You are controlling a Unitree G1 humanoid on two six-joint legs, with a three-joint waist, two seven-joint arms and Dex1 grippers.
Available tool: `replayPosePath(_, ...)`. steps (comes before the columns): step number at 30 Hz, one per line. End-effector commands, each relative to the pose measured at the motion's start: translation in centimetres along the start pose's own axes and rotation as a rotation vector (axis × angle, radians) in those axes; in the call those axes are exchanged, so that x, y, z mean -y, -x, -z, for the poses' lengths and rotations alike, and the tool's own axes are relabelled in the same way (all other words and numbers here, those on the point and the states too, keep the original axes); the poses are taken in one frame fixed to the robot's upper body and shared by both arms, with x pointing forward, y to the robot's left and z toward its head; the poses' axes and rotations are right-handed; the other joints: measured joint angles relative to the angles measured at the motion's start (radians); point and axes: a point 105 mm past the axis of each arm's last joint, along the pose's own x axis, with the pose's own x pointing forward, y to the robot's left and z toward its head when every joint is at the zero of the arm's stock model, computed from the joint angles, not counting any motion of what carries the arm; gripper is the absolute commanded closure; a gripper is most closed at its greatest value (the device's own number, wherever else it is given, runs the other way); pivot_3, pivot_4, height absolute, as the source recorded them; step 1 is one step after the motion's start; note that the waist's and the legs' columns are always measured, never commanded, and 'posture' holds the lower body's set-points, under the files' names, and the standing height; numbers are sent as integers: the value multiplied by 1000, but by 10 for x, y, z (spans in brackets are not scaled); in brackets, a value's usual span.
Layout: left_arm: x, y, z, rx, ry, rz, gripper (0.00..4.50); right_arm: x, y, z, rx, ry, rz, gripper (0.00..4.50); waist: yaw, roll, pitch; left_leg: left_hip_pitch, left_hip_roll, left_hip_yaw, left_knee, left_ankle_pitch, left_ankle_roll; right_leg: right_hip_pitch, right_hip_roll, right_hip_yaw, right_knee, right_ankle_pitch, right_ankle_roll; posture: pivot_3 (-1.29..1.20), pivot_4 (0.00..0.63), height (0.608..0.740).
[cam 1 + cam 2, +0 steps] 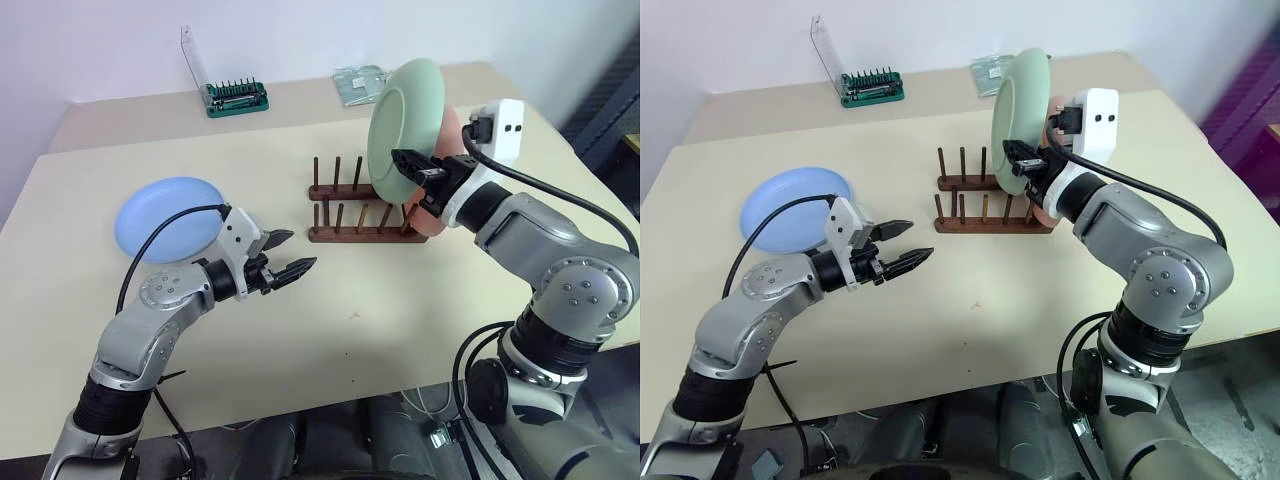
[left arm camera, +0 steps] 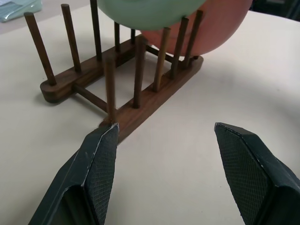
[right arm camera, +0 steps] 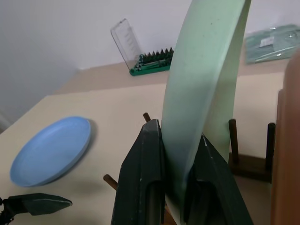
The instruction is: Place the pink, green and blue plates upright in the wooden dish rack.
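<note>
Left hand [image 1: 285, 256] released, hovering over the beige worktop [image 1: 400, 300]; right hand [image 3: 176, 178] clenched on the green plate [image 1: 403, 130], upright above the rack [image 1: 362, 213]. Pink plate [image 1: 440, 200] racked; blue plate [image 1: 170, 218] flat at left. Bit holder [image 1: 236, 96] near the white wall.

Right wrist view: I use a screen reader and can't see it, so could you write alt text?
The right gripper holds the green plate upright by its rim above the wooden dish rack. The blue plate lies flat on the table, a green bit holder beyond.
</note>
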Motion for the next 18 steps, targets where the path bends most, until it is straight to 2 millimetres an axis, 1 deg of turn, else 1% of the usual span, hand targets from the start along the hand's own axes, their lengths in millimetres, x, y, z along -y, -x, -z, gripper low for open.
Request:
replayPosePath(1,5,1,-7,23,-26,9,1189,-16,3,-22,63,40,-60,4500,0,0,0,0,0,0,0,0,0,0,0,0,0,0,0,0,150,738)
replayPosePath(5,5,0,-6,22,-23,10,1189,-24,4,-33,94,52,-84,4500,0,0,0,0,0,0,0,0,0,0,0,0,0,0,0,0,150,738)
replayPosePath(9,5,-1,-6,22,-22,11,1189,-27,4,-34,91,43,-90,4500,2,0,0,0,0,0,0,0,0,0,0,0,0,0,0,0,150,738)
replayPosePath(18,5,0,-6,20,-21,13,1189,-26,1,-12,31,-7,-37,4500,0,1,0,0,0,0,0,0,0,0,0,0,0,0,0,0,150,738)
